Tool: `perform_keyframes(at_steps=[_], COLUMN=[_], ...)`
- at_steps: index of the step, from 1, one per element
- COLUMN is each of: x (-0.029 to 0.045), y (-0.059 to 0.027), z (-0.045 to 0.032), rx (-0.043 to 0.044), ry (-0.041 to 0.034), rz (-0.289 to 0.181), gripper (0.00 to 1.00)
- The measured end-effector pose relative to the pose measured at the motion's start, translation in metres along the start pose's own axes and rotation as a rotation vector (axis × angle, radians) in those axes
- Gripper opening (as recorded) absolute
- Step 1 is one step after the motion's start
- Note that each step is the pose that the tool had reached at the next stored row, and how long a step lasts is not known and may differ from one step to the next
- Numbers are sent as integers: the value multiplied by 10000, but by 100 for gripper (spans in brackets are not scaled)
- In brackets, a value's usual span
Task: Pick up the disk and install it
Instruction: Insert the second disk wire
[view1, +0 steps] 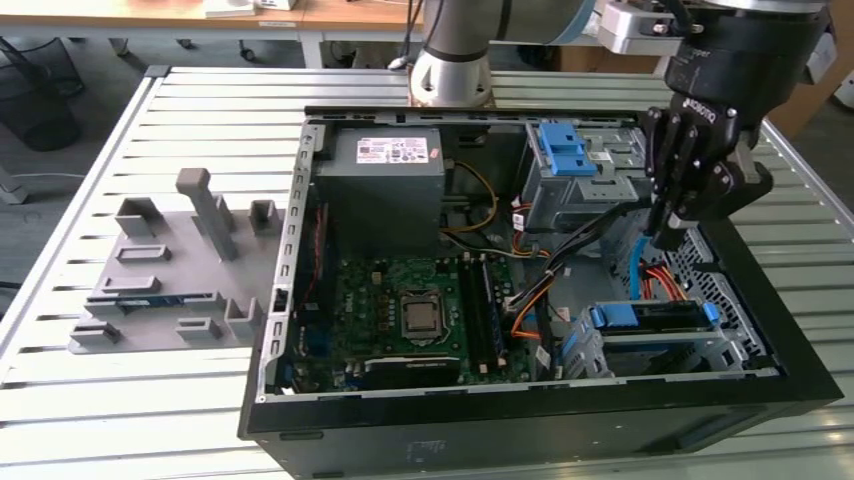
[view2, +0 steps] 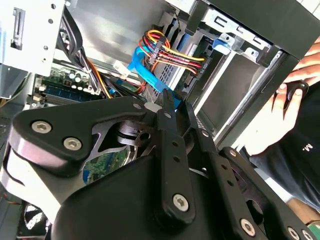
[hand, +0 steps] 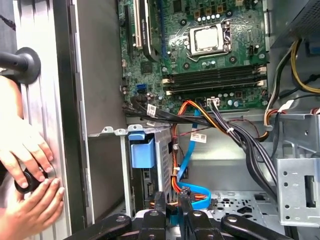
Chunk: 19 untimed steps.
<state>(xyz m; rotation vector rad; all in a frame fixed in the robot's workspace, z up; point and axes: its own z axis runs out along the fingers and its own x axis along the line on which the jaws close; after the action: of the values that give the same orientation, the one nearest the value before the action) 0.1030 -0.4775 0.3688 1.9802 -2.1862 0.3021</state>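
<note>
The disk (view1: 650, 316), dark-topped with blue carrier ends, sits in the drive cage in the front corner of the open computer case (view1: 287, 300), on the exterior view's right. In the first wrist view its blue carrier tab (hand: 142, 152) stands at the mouth of the metal cage. My black gripper (view1: 665, 238) hangs above the case, over the orange and blue cables just behind that cage. Its fingers (view2: 169, 112) point down, close together, with nothing held between them. The gripper (hand: 172, 205) is apart from the disk.
A person's hands (hand: 25, 150) hold a small black object outside the case. Orange, black and blue cables (hand: 200, 120) cross under the gripper. The motherboard (view1: 414, 310), a grey power supply (view1: 387, 170), an upper bay with blue latches (view1: 567, 150) and a grey fixture (view1: 174, 270) surround the spot.
</note>
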Motion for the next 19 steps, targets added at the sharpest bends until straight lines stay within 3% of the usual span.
perform_keyframes(at_steps=[5,6,9,10,13,14,19], x=[-16,-20,-28,-29,-24,-21,34], y=[0,0,1,1,1,1,7], z=[59,73,102,106,113,119,159], rx=[18,18,17,5,-45,-44,131], ry=[155,158,128,22,-478,-565,-681], rz=[7,7,8,9,12,15,55], gripper=[24,17,16,16,16,16,16])
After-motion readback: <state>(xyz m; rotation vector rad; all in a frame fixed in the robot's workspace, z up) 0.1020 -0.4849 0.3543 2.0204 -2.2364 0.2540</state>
